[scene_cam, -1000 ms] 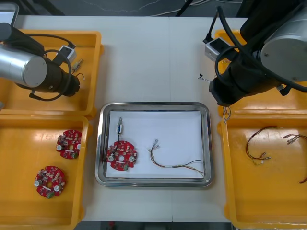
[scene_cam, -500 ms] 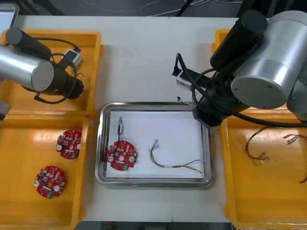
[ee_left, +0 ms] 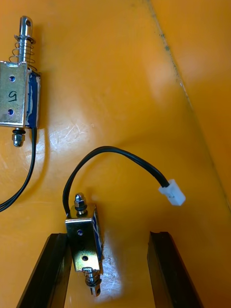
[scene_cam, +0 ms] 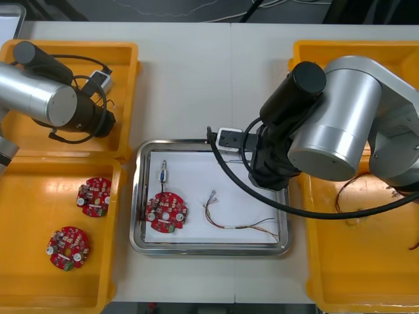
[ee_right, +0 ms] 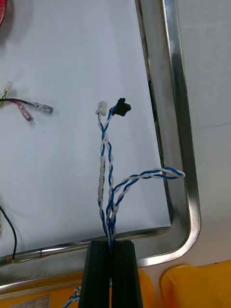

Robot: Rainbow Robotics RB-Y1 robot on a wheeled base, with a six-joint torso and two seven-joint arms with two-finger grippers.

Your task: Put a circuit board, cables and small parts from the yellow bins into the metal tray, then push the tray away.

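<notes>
My right gripper [ee_right: 111, 244] is shut on a twisted blue and white cable [ee_right: 107, 163], which hangs over the white inside of the metal tray [ee_right: 179, 125] near its corner. In the front view my right arm [scene_cam: 288, 150] reaches over the tray's right side [scene_cam: 283, 196]. The tray holds a round red circuit board [scene_cam: 166, 212], a small metal part [scene_cam: 163, 175] and a red and yellow cable [scene_cam: 229, 221]. My left gripper [ee_left: 110, 272] stands open low over the far left bin [scene_cam: 26, 137]. A small metal part [ee_left: 84, 245] with a black lead lies between its fingers, close to one of them.
A second small metal part [ee_left: 17, 96] lies farther out in the same bin. The near left bin [scene_cam: 26, 275] holds two circuit boards [scene_cam: 93, 196] [scene_cam: 67, 247]. Cables [scene_cam: 353, 203] lie in the near right bin. Bare table stretches beyond the tray.
My right arm has swung from the far right bin leftward to over the tray, carrying the blue and white cable. My left arm has shifted only slightly over its bin.
</notes>
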